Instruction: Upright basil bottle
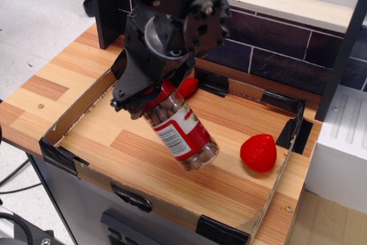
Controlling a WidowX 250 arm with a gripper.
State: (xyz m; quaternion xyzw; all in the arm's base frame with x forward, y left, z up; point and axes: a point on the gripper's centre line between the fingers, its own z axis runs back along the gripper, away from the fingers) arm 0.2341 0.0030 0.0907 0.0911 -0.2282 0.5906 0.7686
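Observation:
The basil bottle (pixel 179 132) is a clear jar with a red-and-white label and brownish contents. It hangs tilted above the tray floor, its bottom pointing down to the right and its red cap end up in the jaws. My black gripper (pixel 144 100) is shut on the cap end of the bottle and holds it clear of the floor. The cap is mostly hidden by the fingers.
A shallow cardboard tray (pixel 74 120) with black-taped corners sits on the wooden table. A red toy strawberry (pixel 258 152) lies at its right side. A red toy pepper (pixel 188 86) shows partly behind the gripper. A dark brick wall (pixel 275 55) rises behind the tray.

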